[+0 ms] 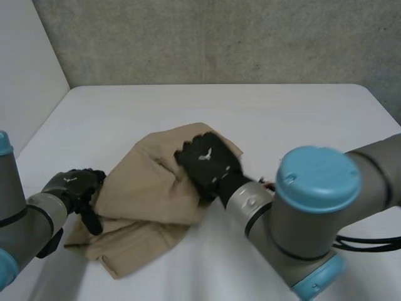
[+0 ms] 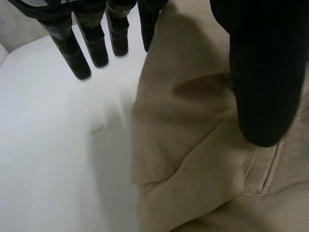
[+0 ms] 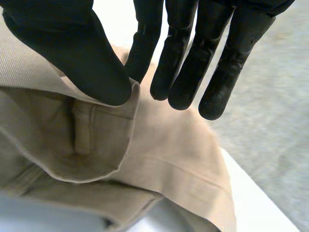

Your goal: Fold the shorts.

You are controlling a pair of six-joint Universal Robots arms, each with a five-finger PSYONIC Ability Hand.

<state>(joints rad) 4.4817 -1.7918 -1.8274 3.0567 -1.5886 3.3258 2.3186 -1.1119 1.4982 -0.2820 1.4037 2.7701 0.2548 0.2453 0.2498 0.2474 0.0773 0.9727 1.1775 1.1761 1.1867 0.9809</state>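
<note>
**Shorts bunched on the table: soft cloth, held at the waistband**

The tan shorts (image 1: 150,194) lie in loose, overlapping folds on the near-left part of the white table (image 1: 269,119). Expect them to be light and limp. They should sag from any held point and hold no shape, but they look neither slippery nor fragile.

The right hand (image 1: 210,164) sits on the far right of the heap. Its thumb and nearest finger pinch the waistband edge beside a belt loop (image 3: 82,130), and the other fingers (image 3: 183,72) are straight and clear of the cloth.

The left hand (image 1: 74,185) is at the heap's left edge, its fingers straight over bare table and its thumb above the cloth, gripping nothing.

Take hold at the waistband or a hem, where the stitching is thick. Catch both layers, or the lower one will likely trail.
</note>
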